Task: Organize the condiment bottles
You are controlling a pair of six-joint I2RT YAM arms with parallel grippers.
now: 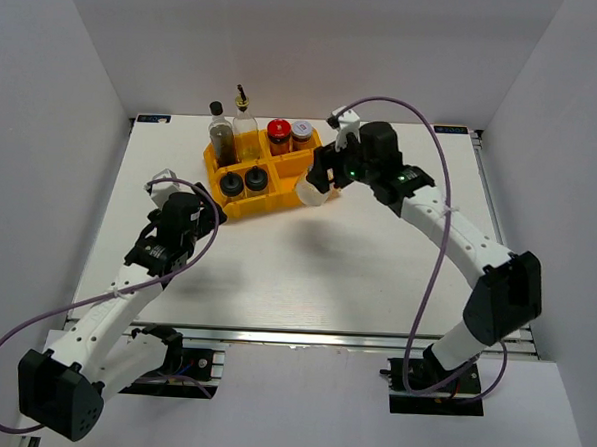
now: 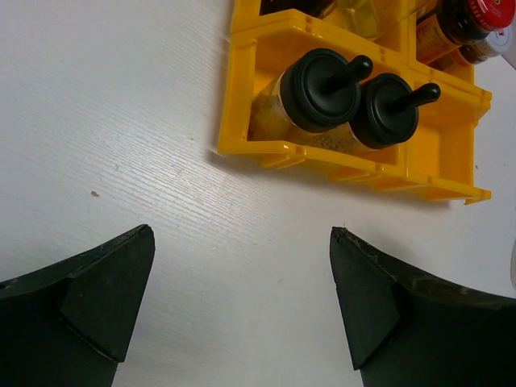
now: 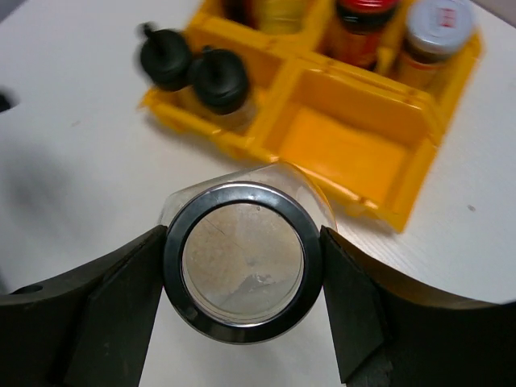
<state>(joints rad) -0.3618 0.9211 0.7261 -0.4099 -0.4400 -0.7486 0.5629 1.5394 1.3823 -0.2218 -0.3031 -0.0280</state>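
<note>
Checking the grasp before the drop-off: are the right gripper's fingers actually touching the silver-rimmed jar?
Touching. The right wrist view shows the right gripper with its fingers pressed against both sides of the silver-rimmed jar, no gap showing.

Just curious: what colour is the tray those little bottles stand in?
Bright yellow. The tray shows best in the left wrist view.

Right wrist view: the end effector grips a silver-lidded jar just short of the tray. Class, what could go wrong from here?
The jar could clip the near wall of the yellow tray and shove it, as it is short of the empty compartment. Held only at its round lid, it might slip or tilt.
</note>
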